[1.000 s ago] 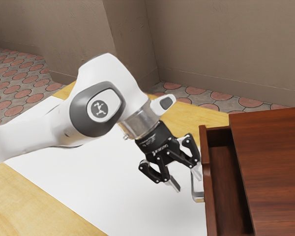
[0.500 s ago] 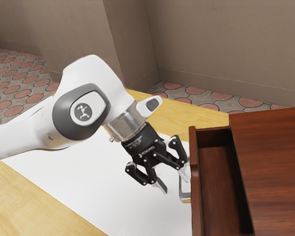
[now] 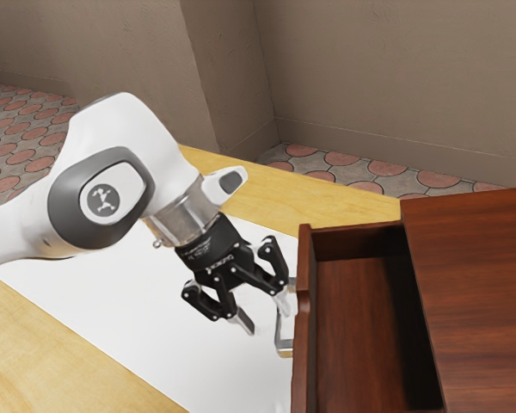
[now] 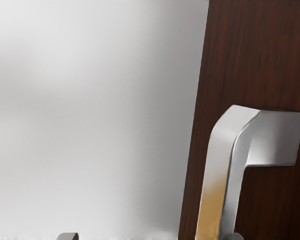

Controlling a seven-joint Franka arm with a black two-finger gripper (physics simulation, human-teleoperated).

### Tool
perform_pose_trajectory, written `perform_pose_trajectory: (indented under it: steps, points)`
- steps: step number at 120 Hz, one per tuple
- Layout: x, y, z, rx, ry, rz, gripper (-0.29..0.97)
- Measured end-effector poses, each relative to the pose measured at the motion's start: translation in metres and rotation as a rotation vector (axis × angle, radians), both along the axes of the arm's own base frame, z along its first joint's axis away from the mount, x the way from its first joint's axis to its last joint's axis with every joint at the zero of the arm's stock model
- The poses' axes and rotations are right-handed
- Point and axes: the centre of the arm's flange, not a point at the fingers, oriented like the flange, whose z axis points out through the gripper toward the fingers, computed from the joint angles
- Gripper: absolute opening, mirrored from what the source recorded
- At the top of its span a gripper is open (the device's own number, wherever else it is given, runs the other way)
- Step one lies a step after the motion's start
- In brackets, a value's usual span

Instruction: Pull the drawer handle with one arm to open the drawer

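The wooden drawer [image 3: 303,361] sits at four o'clock, partly out. Its metal handle [image 3: 284,337] looks hard and slippery. The gripper [image 3: 264,320] has its jaws apart, hooked on the handle. The best hold is mid-bar. The wood looks heavy.

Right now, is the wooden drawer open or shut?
Open: the drawer juts out from the cabinet, its hollow inside showing.

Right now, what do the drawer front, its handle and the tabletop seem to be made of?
Drawer front: dark reddish wood with a smooth finish; streaked grain shows.
Handle: likely metal, brushed or satin silver, judging by its soft grey sheen.
Tabletop: pale wood or laminate with faint grain. A matte white sheet covers part of it; its material is unclear.
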Motion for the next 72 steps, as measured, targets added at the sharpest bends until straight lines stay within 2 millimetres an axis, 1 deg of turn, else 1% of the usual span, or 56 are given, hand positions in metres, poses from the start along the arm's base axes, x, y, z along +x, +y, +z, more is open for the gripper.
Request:
perform_pose_trajectory:
  steps: [26, 54, 72]
  points:
    - [-0.007, 0.011, 0.006, 0.029, 0.011, 0.008, 0.33]
    - [-0.016, 0.015, 0.005, 0.038, 0.045, 0.014, 0.33]
    - [-0.021, 0.018, 0.010, 0.050, 0.050, 0.019, 0.33]
